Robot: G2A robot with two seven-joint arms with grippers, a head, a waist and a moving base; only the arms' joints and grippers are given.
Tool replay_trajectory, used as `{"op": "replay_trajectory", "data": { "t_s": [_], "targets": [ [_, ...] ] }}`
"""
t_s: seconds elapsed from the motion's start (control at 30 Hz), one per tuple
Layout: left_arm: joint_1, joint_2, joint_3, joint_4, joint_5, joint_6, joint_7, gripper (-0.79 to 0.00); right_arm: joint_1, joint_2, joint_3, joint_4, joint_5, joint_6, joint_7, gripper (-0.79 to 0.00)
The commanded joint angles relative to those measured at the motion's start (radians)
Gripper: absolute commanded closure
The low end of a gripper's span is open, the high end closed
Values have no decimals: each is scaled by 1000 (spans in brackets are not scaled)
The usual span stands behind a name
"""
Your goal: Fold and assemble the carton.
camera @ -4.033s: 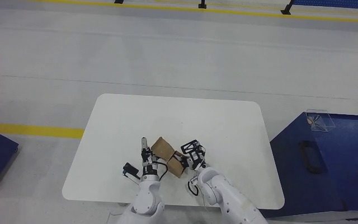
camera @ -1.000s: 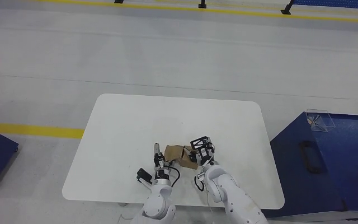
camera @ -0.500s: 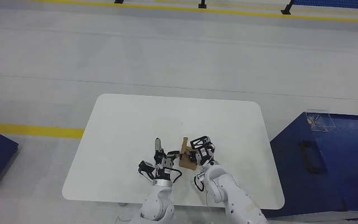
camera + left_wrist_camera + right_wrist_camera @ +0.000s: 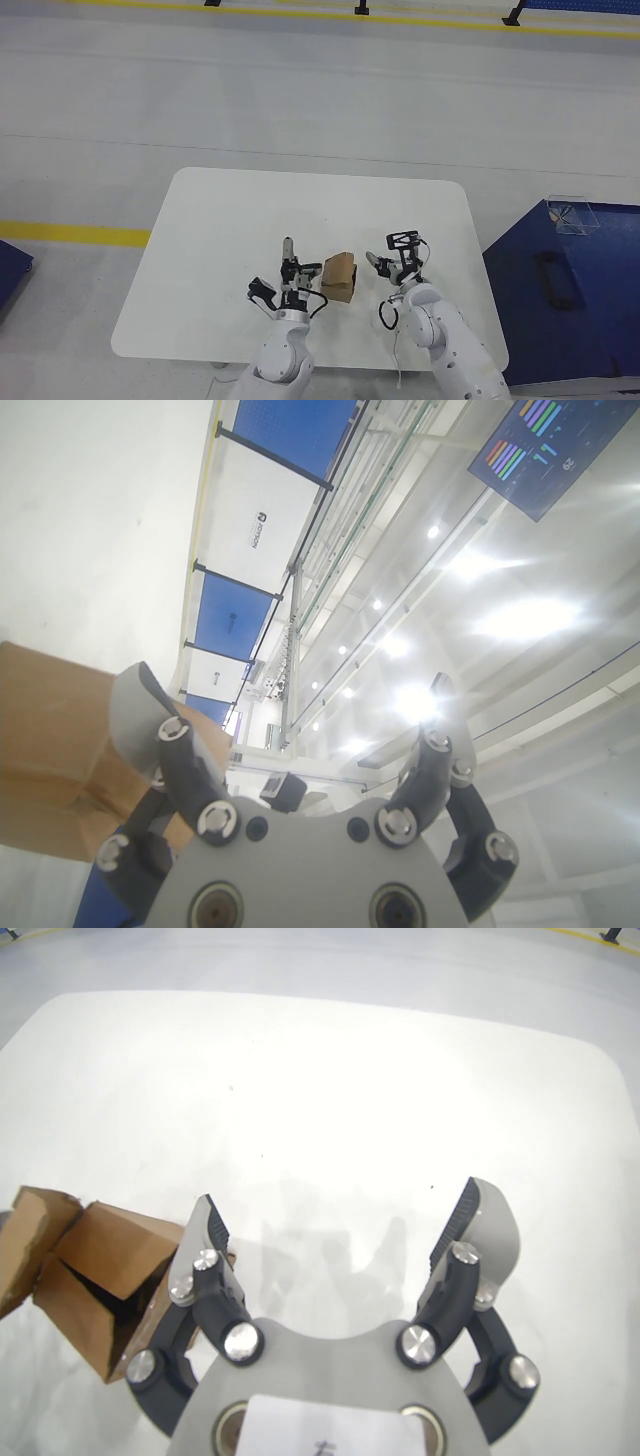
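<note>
Top view: a brown carton (image 4: pixel 339 278) sits on the white table (image 4: pixel 220 230), toward the near edge and roughly midway between the two arms. The left gripper (image 4: pixel 299 257) is just beside one side of the carton, with one finger pointing away across the table. The right gripper (image 4: pixel 392 252) is on the other side, near the carton but apart from it. Left wrist view: the camera looks up toward the ceiling lights, and the left gripper (image 4: pixel 285 705) has its fingers spread wide with nothing between them. One finger (image 4: pixel 142 710) lies against the cardboard of the carton (image 4: pixel 50 745) – actual contact cannot be told. Right wrist view: the right gripper (image 4: pixel 340 1193) is also spread apart and holds nothing, above the bare table (image 4: pixel 350 1078). The carton (image 4: pixel 100 1273) lies to one side of it, close by one finger, its end open – loose flaps stand out and the dark inside shows.
</note>
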Motion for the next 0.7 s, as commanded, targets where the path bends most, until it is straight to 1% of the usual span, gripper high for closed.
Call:
{"op": "replay_trajectory", "data": {
  "t_s": [0.0,0.1,0.2,0.27,0.43,0.53,0.67],
  "targets": [
    [-10,-1,-6,5,7,55,33,-785,5,-1,-9,19,1,-21,18,-785],
    [-26,-4,-2,23,21,123,41,-785,11,-2,-25,37,9,-57,41,-785],
    [-25,-7,9,31,12,162,15,-785,23,-6,-39,46,33,-89,51,-785],
    [-16,-6,11,27,20,178,3,-785,33,-8,-50,53,27,-91,48,-785],
    [45,0,2,-29,23,196,-28,-785,67,-15,-69,83,33,-88,31,-785],
    [87,9,-18,-73,61,197,-31,-785,89,-18,-67,108,56,-91,23,-785],
    [123,19,-56,-128,47,201,-62,-785,97,-19,-66,120,57,-90,19,-785]
  ]
}}
